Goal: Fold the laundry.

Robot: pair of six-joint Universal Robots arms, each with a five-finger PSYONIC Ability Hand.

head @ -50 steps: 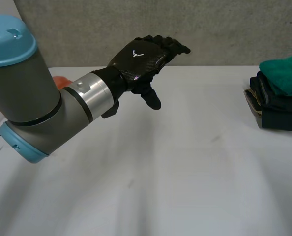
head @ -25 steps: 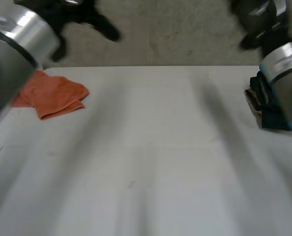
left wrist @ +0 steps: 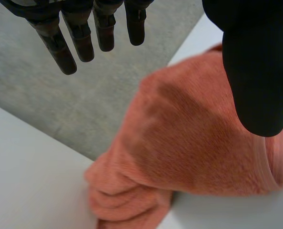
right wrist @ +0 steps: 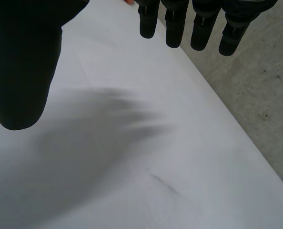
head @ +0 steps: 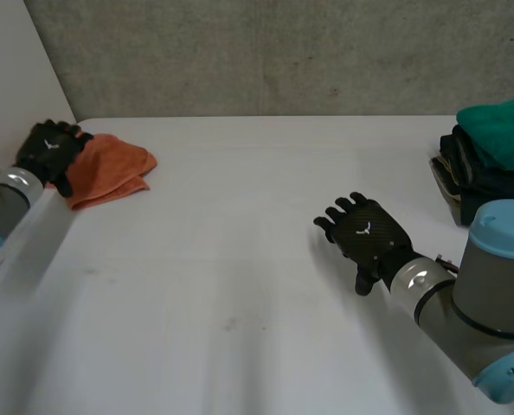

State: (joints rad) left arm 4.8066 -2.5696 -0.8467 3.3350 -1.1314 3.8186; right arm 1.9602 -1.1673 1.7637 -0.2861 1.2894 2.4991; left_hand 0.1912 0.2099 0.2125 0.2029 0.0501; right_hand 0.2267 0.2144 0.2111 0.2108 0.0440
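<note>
At the far left corner of the white table [head: 240, 285] lies a bunched-up orange towel [head: 110, 169]. The left hand [head: 49, 149] is over its edge, fingers [left wrist: 65, 52] straight, holding nothing. The right hand [head: 367, 235] is over bare table, well apart from the towel, fingers spread, holding nothing too. A pile of folded clothes [head: 491, 169] sits at the right side.
</note>
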